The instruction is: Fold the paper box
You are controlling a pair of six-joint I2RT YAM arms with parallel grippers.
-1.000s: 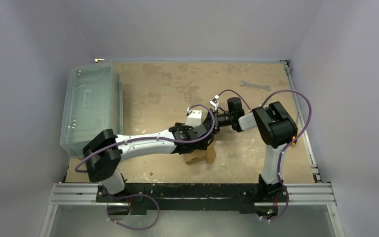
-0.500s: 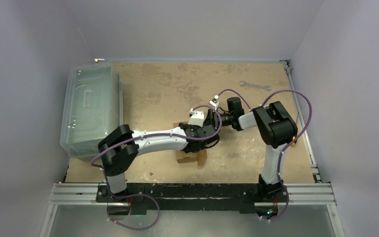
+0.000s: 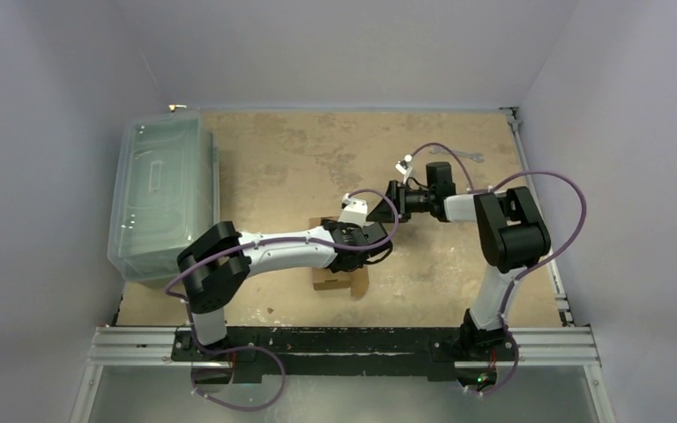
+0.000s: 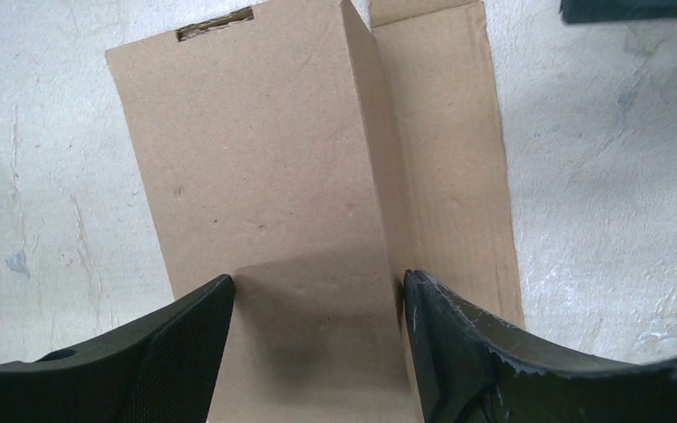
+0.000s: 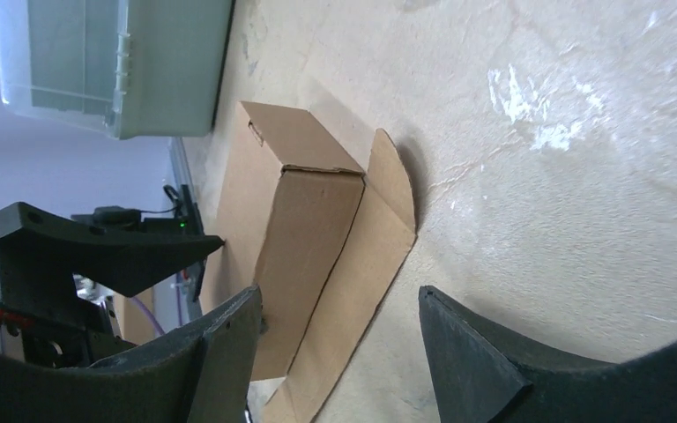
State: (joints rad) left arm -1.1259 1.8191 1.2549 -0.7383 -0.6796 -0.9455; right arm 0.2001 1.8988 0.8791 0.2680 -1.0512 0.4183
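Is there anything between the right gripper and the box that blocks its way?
The left gripper partly does. In the right wrist view, bare table and part of the left gripper lie between the open right gripper and the box. The left gripper is at the box itself, on the side toward the right gripper, so it is partly in that path.

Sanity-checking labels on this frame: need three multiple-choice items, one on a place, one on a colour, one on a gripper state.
1. Where is the bin?
A) left side of the table
B) right side
C) between the arm bases

2. What colour is the box?
A) white
B) blue
C) brown

3. The right gripper is:
A) shut on the box
B) open, clear of the box
C) shut, empty

Key:
1 A, the top view shows it along the table's left side.
2 C, it is plain brown cardboard in every view.
3 B, its jaws stand apart with nothing gripped; the box lies farther ahead.
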